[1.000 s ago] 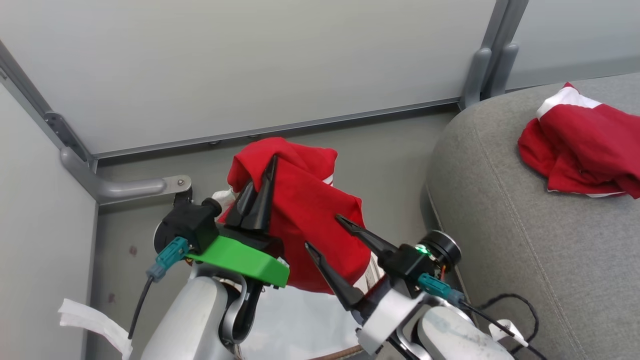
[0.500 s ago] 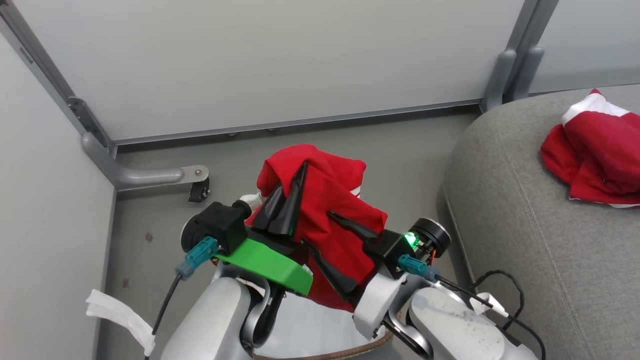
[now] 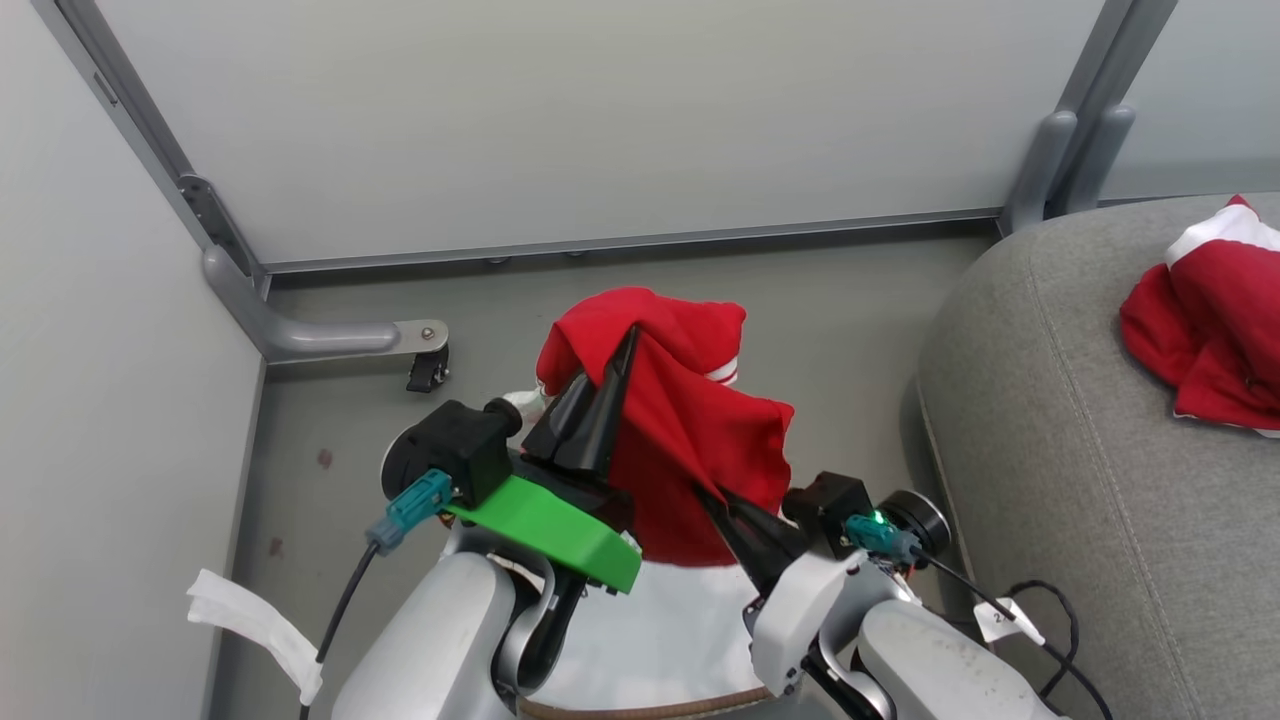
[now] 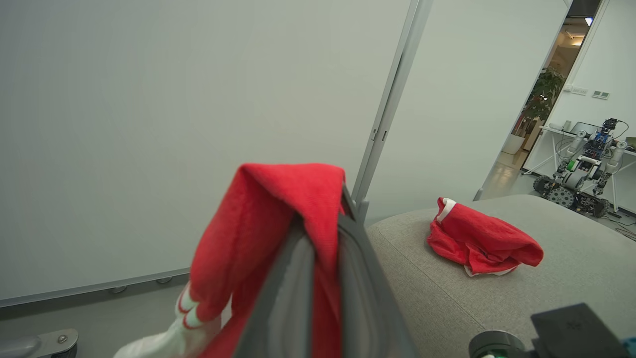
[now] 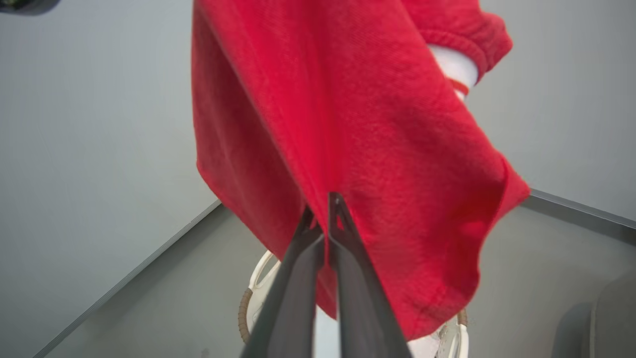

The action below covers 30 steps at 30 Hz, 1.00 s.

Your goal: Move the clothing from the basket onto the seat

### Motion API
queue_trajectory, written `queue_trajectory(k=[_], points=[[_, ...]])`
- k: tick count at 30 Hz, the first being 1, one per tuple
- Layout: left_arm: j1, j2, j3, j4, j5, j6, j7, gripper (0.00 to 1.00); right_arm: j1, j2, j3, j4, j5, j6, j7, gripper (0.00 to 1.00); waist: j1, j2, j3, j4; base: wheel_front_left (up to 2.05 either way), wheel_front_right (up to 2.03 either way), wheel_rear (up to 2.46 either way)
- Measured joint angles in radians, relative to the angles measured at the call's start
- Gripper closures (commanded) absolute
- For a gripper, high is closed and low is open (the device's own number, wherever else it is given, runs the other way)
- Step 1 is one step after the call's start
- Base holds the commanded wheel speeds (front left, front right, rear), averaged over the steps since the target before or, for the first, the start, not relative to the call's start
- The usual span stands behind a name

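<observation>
Below the two pale forearms, the basket (image 3: 650,712) is mostly hidden: a strip of its brown rim and a patch of white liner (image 3: 680,630) show at the bottom of the head view. The right wrist view catches part of the rim and a side handle under the hanging cloth. What else lies inside it cannot be made out.

The held garment (image 3: 690,440) hangs in the air above the basket, clear of its rim. The left tool (image 3: 625,345) is pinched shut over the top fold, the red cloth draped over both finger tips. The right tool (image 3: 705,492) is lower and closed tight on a fold above the garment's bottom edge, its fingers pressed together with no gap. A white cuff with red stripes dangles on the far side, and its lower end is cut off in the left wrist view.

On the seat (image 3: 1050,450) a second garment (image 3: 1210,340) lies crumpled, back from the rounded corner and toward the wall-side edge. The frame edge cuts it off in the head view.

The seat's rounded corner is just beside the right tool. Bare cushion lies between that corner and the second garment. Open grey floor (image 3: 330,420) runs from the basket to the wall panels (image 3: 600,120).
</observation>
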State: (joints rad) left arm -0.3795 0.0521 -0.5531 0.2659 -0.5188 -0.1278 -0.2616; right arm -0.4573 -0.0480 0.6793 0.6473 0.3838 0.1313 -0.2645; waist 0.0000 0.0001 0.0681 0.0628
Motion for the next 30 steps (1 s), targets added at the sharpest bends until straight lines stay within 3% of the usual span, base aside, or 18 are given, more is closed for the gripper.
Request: queue_trajectory(k=[12,14,30], points=[[0.004,-0.002,0.021,0.014,0.004,-0.001,0.002,1.00,0.038,0.002,-0.059,-0.020,0.015,0.000,0.000,1.00,0.0000,0.0000,0.007,-0.028,0.00,0.00,0.00],[0.005,-0.002,0.022,0.025,0.002,-0.001,0.002,0.00,0.044,0.002,-0.072,-0.035,0.011,0.000,0.000,1.00,0.0000,0.0000,0.005,-0.031,0.00,0.00,0.00],[0.037,0.000,0.069,0.074,0.045,-0.001,-0.002,0.00,0.109,-0.001,-0.163,-0.260,-0.019,0.000,0.001,1.00,0.0000,0.0000,-0.010,-0.099,0.00,0.00,0.00]])
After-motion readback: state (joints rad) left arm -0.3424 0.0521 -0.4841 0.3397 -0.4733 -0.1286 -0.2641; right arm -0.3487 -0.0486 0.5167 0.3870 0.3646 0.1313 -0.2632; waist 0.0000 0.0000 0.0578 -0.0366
